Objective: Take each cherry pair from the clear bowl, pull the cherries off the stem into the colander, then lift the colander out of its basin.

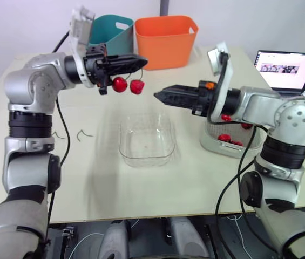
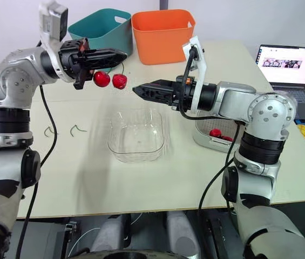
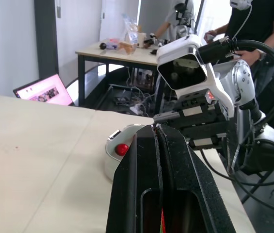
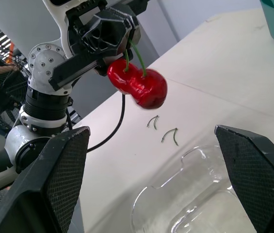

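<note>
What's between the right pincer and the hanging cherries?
Nothing, just open air between the right pincer and the red, green-stemmed cherry pair in the left pincer, seen in the left eye view.

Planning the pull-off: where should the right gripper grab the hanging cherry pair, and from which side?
Probably the round body of the nearer cherry, approached level from the robot's right; the left gripper pins the stems above, so it hangs free.

Teal bin [image 1: 112, 32], orange bin [image 1: 165, 40], open laptop [image 1: 284, 67]
</note>
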